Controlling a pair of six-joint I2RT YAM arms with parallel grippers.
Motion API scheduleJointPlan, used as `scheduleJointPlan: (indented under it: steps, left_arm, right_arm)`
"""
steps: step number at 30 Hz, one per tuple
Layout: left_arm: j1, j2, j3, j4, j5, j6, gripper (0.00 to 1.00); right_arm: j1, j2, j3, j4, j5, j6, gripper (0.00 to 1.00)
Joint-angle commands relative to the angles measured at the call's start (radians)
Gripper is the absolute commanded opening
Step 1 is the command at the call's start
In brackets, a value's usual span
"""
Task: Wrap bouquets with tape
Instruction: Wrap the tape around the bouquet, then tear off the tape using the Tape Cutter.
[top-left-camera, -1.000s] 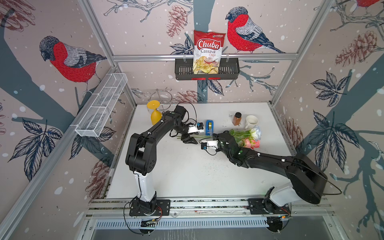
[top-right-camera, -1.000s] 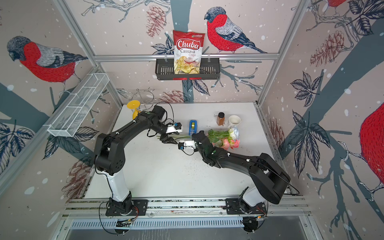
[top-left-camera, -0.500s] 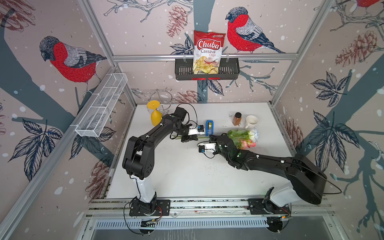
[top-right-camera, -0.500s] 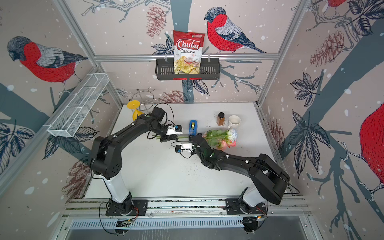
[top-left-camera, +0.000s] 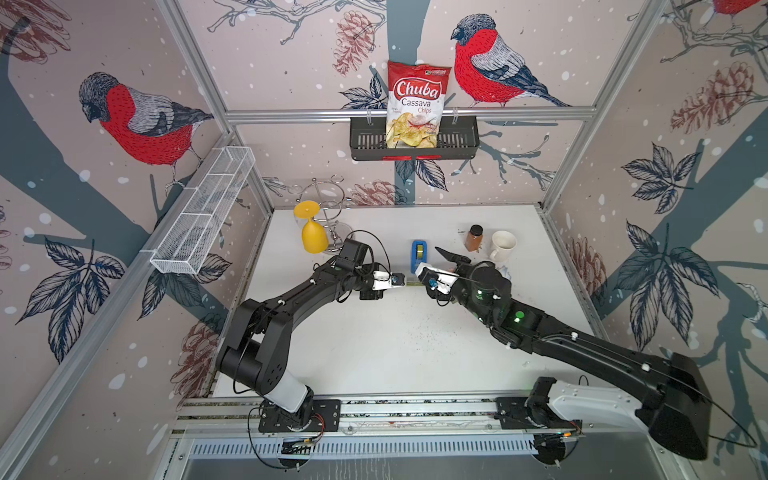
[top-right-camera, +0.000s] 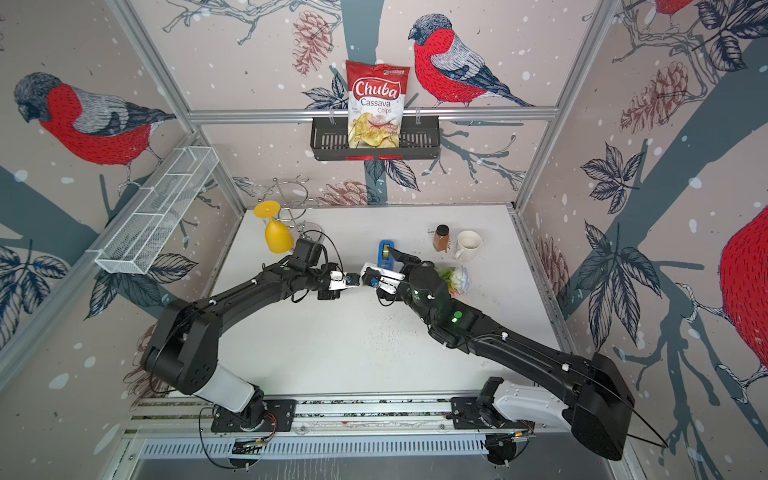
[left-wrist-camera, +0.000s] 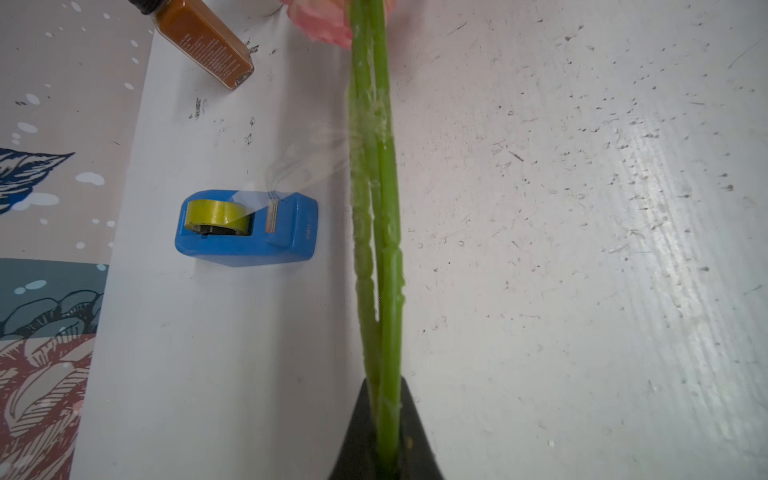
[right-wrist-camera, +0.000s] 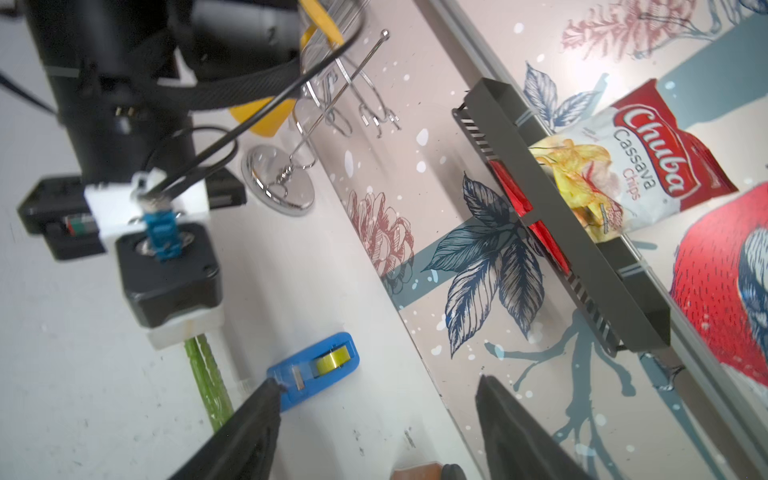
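Two end effectors meet near the middle of the worktop (top-left-camera: 374, 353). The left end effector (left-wrist-camera: 386, 415) is clamped on the stem ends of the bouquet (left-wrist-camera: 376, 208). In both top views the stems run from it toward 3 o'clock, where the blooms (top-right-camera: 459, 278) lie on the worktop, partly hidden by the right arm. The right end effector (right-wrist-camera: 376, 382) hovers above the stems with its fingers well apart and nothing between them. The tape dispenser (top-left-camera: 420, 251) stands just beside the stems, at 12 o'clock from where the two end effectors meet. In the left wrist view a faint clear strand of tape (left-wrist-camera: 303, 166) seems to run from the dispenser's cutter to a wrinkled patch partway along the stems.

The step in hand looks like the wrapping itself: one end of the bunch is held while the free end effector goes for the tape. The next move probably calls for the right end effector to pinch that strand, or draw fresh tape. It would then wind the tape round the stems while the left grip steadies the bunch. The film is thin and easy to miss.
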Motion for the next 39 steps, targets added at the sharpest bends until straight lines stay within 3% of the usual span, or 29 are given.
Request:
scheduleJointPlan:
  steps: [1,6,15,22,34,39]
  left_arm:
    - [-0.013,-0.015,-0.037,0.137,0.046,0.058,0.00]
    - [-0.021,0.003,-0.068,0.171,0.073,0.121,0.00]
    - [-0.028,0.065,-0.087,0.169,0.061,0.196,0.00]
    - [-0.028,0.112,-0.091,0.171,0.057,0.204,0.00]
    - [-0.028,0.152,-0.074,0.150,0.033,0.213,0.00]
    - [-0.027,0.166,-0.062,0.128,0.028,0.216,0.00]
  right_arm:
    - [-0.050,-0.027,0.013,-0.005,-0.068,0.261,0.80]
    - [-0.174,0.055,0.099,-0.085,-0.176,0.569,0.81]
    - [-0.260,0.408,0.383,-0.405,-0.280,0.838,0.64]
    - [-0.294,0.605,0.470,-0.481,-0.337,0.976,0.57]
    - [-0.297,0.730,0.455,-0.420,-0.336,1.075,0.44]
    - [-0.304,0.753,0.442,-0.380,-0.345,1.106,0.43]
